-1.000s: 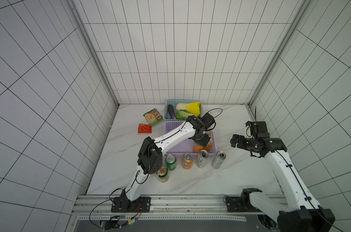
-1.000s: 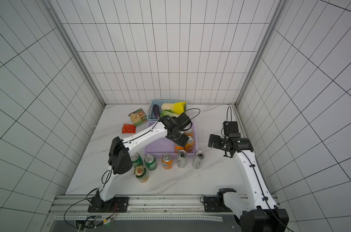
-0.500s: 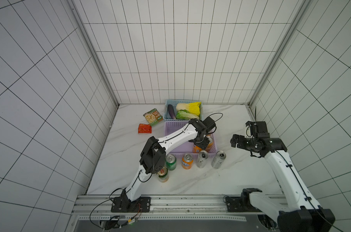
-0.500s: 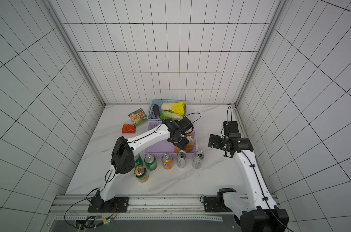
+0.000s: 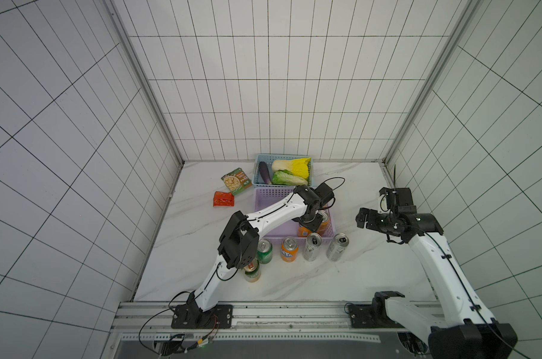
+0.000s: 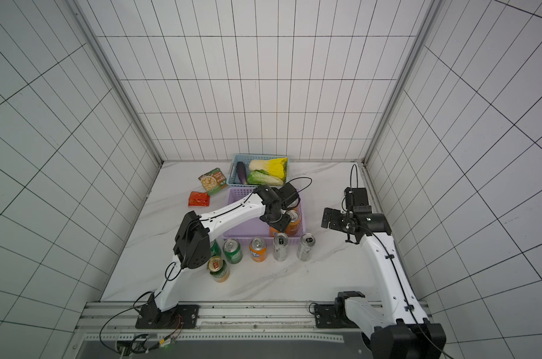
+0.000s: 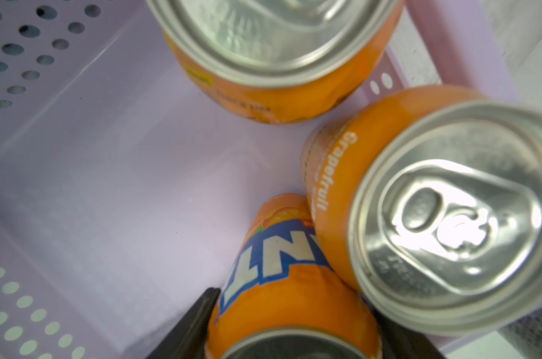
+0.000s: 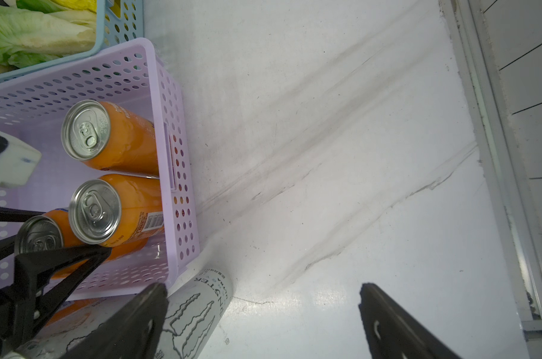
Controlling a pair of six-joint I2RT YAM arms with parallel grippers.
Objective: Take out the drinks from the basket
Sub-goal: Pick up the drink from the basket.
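**Left hand at a can in the lilac basket; right hand open over the counter**

My left hand (image 7: 294, 306) is down inside the lilac basket (image 5: 268, 199), at its right end. Its two black fingers (image 7: 198, 317) stand either side of an upright orange Fanta can (image 7: 279, 273), close against its sides. I cannot tell whether they press on it or merely flank it. Two other orange cans (image 7: 449, 217) stand upright at the same end of the basket, one of them just beside the Fanta can.

My right hand (image 8: 262, 289) hangs over the bare counter (image 5: 294, 279) to the right of the basket, jaws spread wide, holding nothing.

Outside the basket, along its near wall, a row stands upright on the counter: a green can (image 5: 264, 250), an orange can (image 5: 289, 248) and two slim silver-white cans (image 5: 312, 246). A dark green can with a red-gold top (image 5: 252, 270) stands nearer to me, beside my left arm's elbow. A second green can (image 6: 215, 247) shows partly behind that elbow in a top view.
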